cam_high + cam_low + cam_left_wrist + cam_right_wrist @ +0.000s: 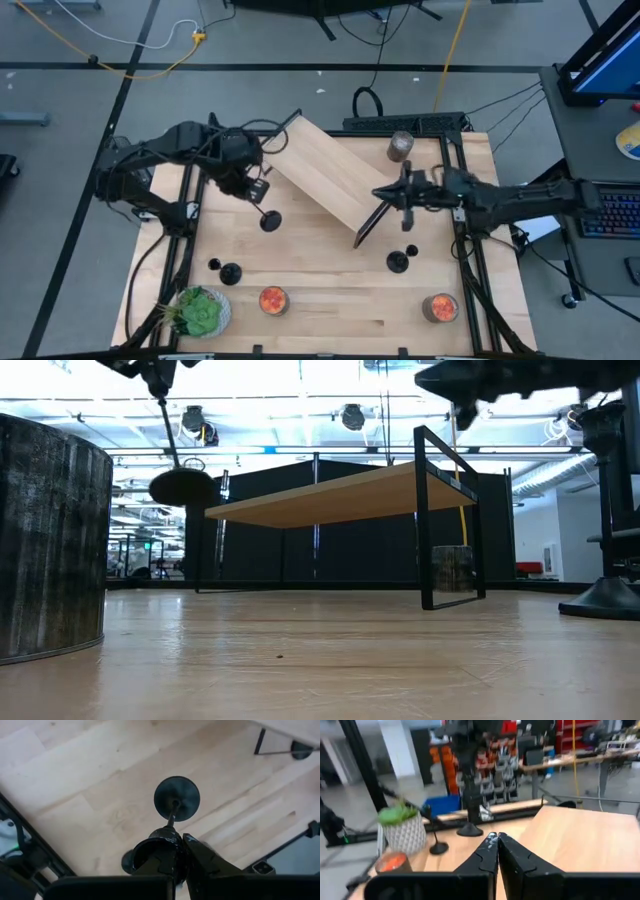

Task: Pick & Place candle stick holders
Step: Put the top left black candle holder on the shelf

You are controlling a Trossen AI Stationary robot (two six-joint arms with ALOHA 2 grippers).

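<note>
My left gripper (252,188) is above the table's left middle, shut on a black candle stick holder (270,221) that hangs over the table in the low view (182,487). A second holder (232,271) stands on its base at the near left, and a third (398,262) stands at the near right. My right gripper (383,194) is shut and empty, over the right end of the wooden shelf (320,170); its fingers meet in the right wrist view (497,842). My left gripper pinches the holder's cup top (162,836) between its two fingers, which come from above and point down. The thin stem (172,816) and round base (176,798) hang below the fingers, a little tilted. The base is lifted clear of the table.
A grey jar (401,146) stands at the far right behind the shelf. Two orange-topped jars (273,300) (440,307) and a potted plant (200,312) stand along the near edge. The shelf's black leg frame (368,228) reaches toward the table's middle.
</note>
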